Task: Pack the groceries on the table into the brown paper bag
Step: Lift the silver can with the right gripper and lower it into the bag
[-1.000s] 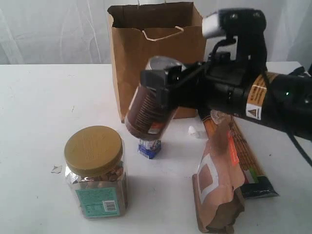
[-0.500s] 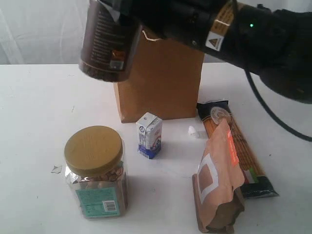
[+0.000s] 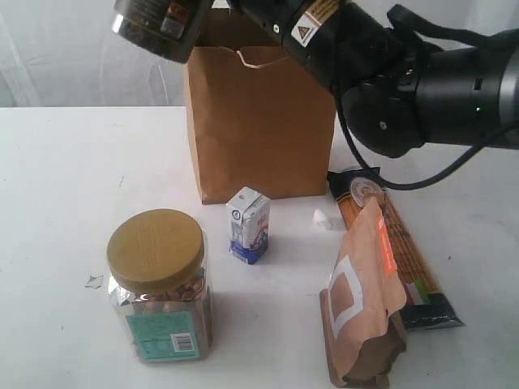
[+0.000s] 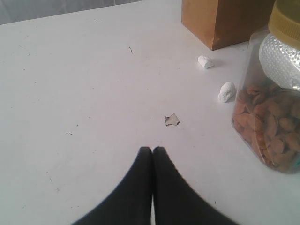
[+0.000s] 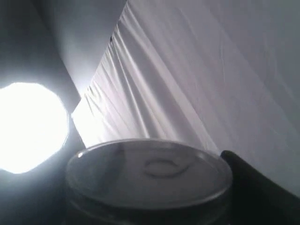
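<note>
Pull-tab tin can (image 3: 158, 26): held aloft and tilted, well clear of the table; it sits by the upper left corner of the bag in the exterior view, cut off by the top edge; its pull-tab lid fills the right wrist view
Right gripper (image 5: 146, 190): jaws spread wide and clamped on the tin can; a dark finger (image 5: 255, 187) shows beside the lid; the arm reaches across above the bag from the right
Brown paper bag (image 3: 259, 130): upright at the back of the table (image 3: 57, 186); mouth open; one cord handle shows against its outer front wall
Tan-lidded clear jar (image 3: 158, 284): upright at the front left, lid on; brown contents show through the wall
Small white-blue carton (image 3: 248, 225): upright just in front of the bag, apart from the jar
Brown-orange windowed pouch (image 3: 361, 300): lying at the front right, overlapping the spaghetti pack
Long spaghetti pack (image 3: 405, 255): flat on the table, running from the bag's right corner toward the front
Left gripper (image 4: 152, 152): jaws pressed together, holding nothing; over bare table, near the jar
Small bits: a white lump (image 3: 323, 219) near the spaghetti pack; a thin scrap (image 4: 171, 120) ahead of the left gripper
</note>
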### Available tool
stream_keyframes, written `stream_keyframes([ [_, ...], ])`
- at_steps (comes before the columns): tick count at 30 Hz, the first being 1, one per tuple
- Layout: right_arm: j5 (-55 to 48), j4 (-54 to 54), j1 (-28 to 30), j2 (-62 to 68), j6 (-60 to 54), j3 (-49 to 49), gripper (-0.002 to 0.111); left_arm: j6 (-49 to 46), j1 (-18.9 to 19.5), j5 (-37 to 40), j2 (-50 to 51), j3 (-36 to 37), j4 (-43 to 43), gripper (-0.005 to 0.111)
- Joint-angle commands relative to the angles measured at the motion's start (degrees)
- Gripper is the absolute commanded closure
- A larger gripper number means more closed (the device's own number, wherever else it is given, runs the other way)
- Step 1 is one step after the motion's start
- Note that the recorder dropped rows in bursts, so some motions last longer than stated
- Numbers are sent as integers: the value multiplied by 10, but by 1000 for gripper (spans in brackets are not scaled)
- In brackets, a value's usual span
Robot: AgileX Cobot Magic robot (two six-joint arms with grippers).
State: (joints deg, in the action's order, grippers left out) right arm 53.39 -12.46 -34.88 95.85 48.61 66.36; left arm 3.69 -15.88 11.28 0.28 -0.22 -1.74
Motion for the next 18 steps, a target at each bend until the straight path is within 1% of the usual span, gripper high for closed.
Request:
stream_keyframes([
  [1, 50, 106, 1, -3, -96, 18, 108, -1, -2, -1, -3, 2, 0, 107],
  [4, 48, 130, 1, -3, -138, 18, 108, -1, -2, -1, -3, 2, 0, 107],
  [9, 32, 131, 10, -3, -148, 18, 108, -1, -2, -1, -3, 2, 0, 107],
  [12, 31, 154, 33, -3, -171, 22, 108, -1, -2, -1, -3, 2, 0, 107],
  [18, 51, 153, 70, 29, -171, 38, 108, -1, -2, -1, -3, 2, 0, 107],
])
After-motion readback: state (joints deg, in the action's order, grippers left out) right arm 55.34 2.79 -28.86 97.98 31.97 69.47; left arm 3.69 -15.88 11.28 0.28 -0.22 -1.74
